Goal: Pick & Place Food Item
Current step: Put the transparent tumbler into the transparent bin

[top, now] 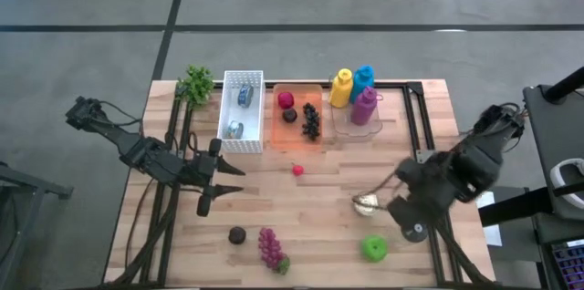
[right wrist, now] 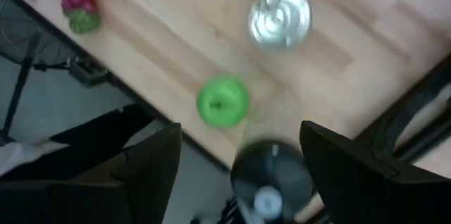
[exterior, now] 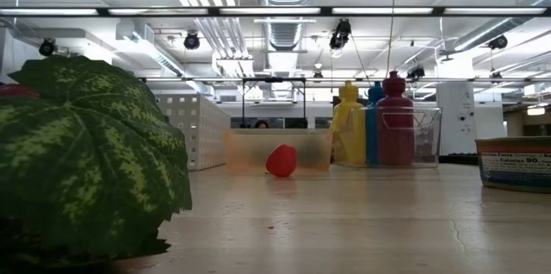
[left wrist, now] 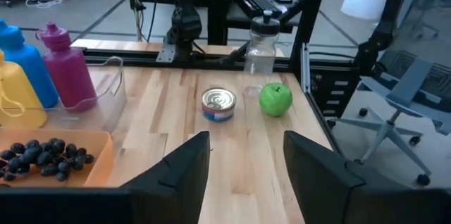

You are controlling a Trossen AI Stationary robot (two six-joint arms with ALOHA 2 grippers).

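Both my grippers hang empty with fingers spread. My right gripper (top: pixel 394 210) is above the table's (top: pixel 328 199) right near part; its wrist view looks down on the green apple (right wrist: pixel 223 101), the tin can (right wrist: pixel 280 15) and a dark-capped jar (right wrist: pixel 271 179) between the fingers, whether touching I cannot tell. From overhead that jar is mostly hidden under my arm. My left gripper (top: pixel 219 191) is over the left middle, arm stretched in from the left edge, pointing right toward the small red fruit (top: pixel 297 170). The low view shows this fruit before the orange tray (exterior: pixel 277 150), with a big leaf (exterior: pixel 90 158) close up.
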